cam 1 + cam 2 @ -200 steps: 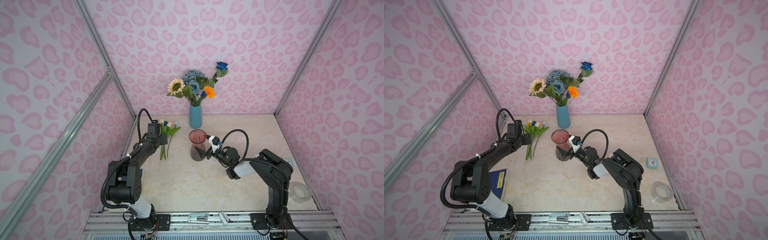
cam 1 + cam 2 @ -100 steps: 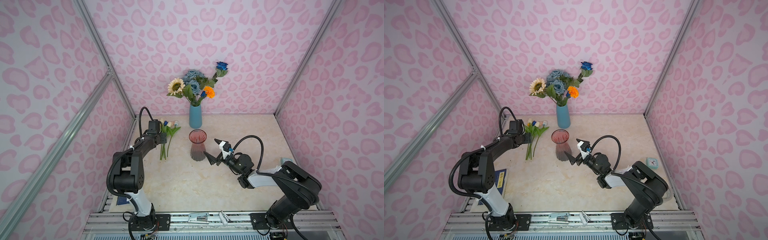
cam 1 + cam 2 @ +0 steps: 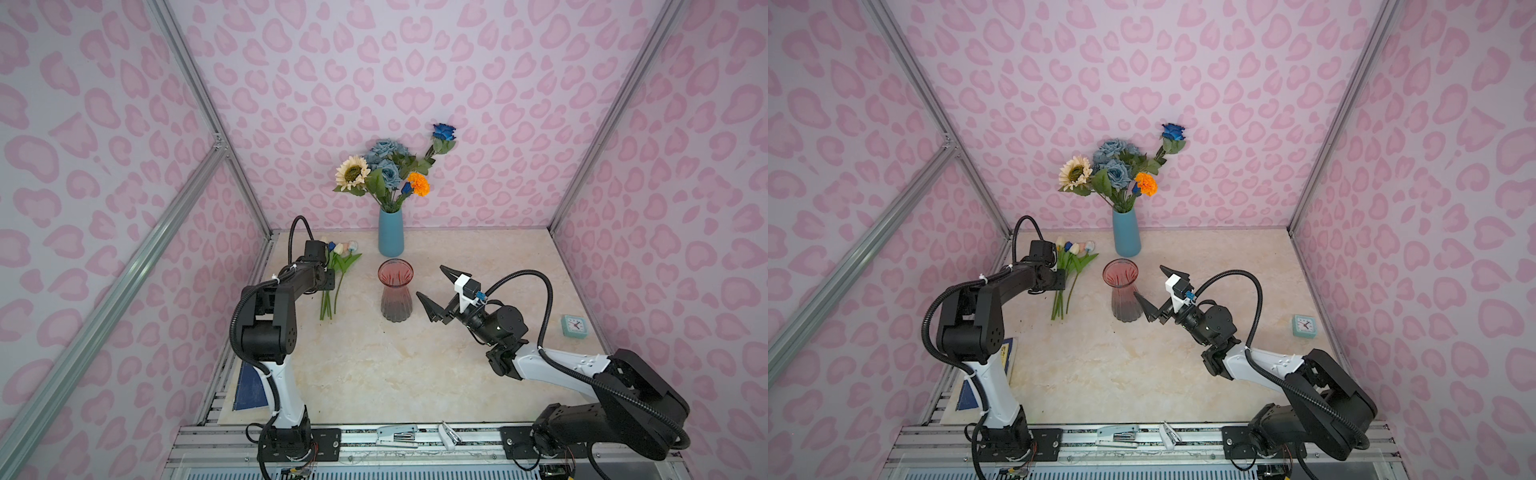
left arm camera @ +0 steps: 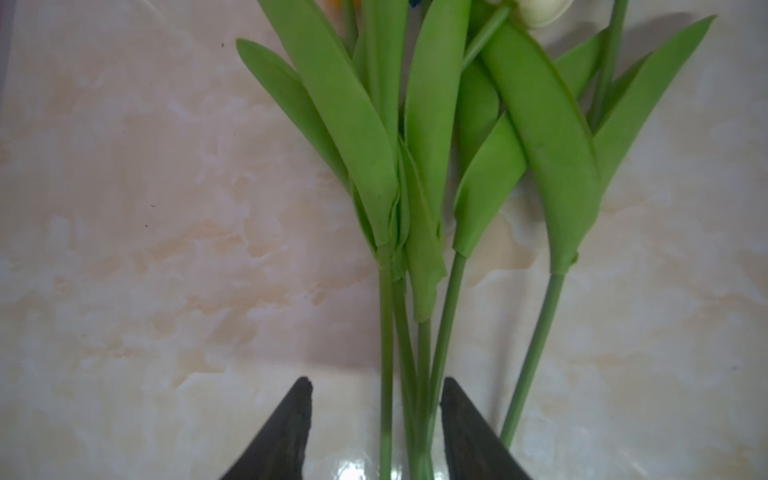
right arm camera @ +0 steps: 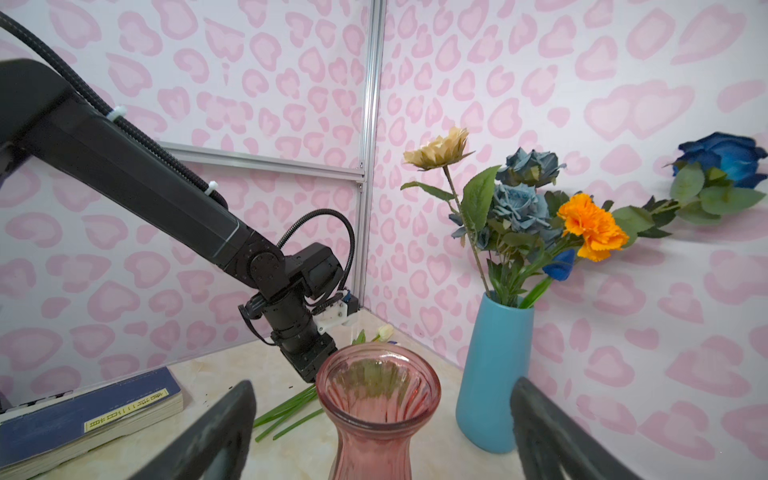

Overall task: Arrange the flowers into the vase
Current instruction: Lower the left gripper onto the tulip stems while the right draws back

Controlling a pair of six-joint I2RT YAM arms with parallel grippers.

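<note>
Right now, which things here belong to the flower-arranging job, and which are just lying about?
Part of the job:
loose tulips
pink glass vase
blue vase with its bouquet

Just lying about:
blue book
small clock
stapler

Small tulips point(image 3: 345, 262) with pale and blue heads on green stems lie flat in a loose bunch on the surface point(image 3: 374, 365), at ten o'clock from the empty, upright pink glass vase point(image 3: 395, 291), heads toward twelve. At twelve o'clock from it, a blue vase point(image 3: 390, 232) holds a cream sunflower point(image 3: 352, 172), dusty-blue roses point(image 3: 386, 156), an orange marigold point(image 3: 418, 183) and a bright blue rose point(image 3: 444, 132) leaning toward two o'clock.
</note>
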